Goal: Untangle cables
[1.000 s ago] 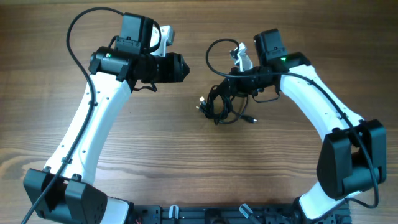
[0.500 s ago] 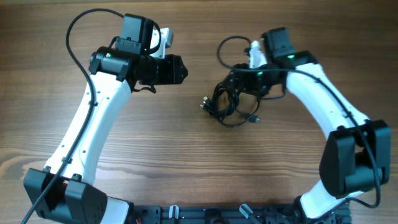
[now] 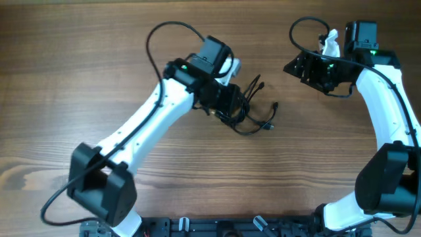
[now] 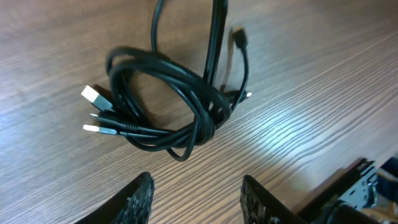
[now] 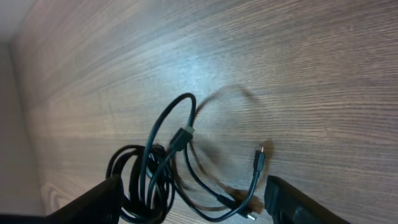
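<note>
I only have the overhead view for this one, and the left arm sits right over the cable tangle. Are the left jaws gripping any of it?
Observer: No. In the left wrist view the left jaws stand apart with only bare table between them. The cables lie just beyond, not touching them.
Operator: Are any plugs clear of the bundle?
Observer: Yes. Two flat silver-tipped plugs stick out side by side at one edge of the coil.
Operator: And the right jaws, is anything in them?
Observer: Nothing. The right wrist view shows the right jaws wide apart and empty, with the cables lying on the wood ahead of them.
</note>
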{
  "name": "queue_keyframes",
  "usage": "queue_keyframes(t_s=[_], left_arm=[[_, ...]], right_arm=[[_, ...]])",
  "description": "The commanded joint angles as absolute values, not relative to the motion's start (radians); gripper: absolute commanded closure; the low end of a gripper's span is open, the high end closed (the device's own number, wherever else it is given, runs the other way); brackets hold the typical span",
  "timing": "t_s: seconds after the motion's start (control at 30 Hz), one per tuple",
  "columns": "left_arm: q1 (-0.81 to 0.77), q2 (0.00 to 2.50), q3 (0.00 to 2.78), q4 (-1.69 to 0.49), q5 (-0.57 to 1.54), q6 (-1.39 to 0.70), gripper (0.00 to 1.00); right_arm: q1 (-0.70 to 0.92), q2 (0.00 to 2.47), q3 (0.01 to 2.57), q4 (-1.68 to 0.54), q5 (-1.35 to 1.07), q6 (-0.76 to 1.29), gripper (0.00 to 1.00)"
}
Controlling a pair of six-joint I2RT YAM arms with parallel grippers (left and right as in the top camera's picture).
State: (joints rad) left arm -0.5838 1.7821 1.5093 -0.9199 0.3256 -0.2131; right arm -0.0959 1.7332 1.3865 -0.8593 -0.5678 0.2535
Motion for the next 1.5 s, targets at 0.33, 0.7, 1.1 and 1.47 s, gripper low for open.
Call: queue_keyframes(t_s=[0.33, 0.7, 1.1, 1.47], left_arm=[[-0.633, 1.860, 1.503, -0.847, 0.286, -0.408, 0.55], [-0.633, 1.875, 1.503, -0.708, 0.179, -0.637, 0.44], [-0.633, 1.951, 1.503, -0.569, 0.181, -0.716, 0.36], [-0.633, 2.000, 1.503, -0.551, 0.182, -0.716, 0.45]], right_arm=[[-0.093, 1.715, 1.406, -0.877, -0.573, 0.131, 0.23], [-0.093, 1.715, 1.406, -0.877, -0.573, 0.130, 0.23], [-0.093, 1.715, 1.405, -0.877, -0.557, 0.131, 0.22], [-0.093, 1.715, 1.405, -0.876, -0.546, 0.131, 0.22]])
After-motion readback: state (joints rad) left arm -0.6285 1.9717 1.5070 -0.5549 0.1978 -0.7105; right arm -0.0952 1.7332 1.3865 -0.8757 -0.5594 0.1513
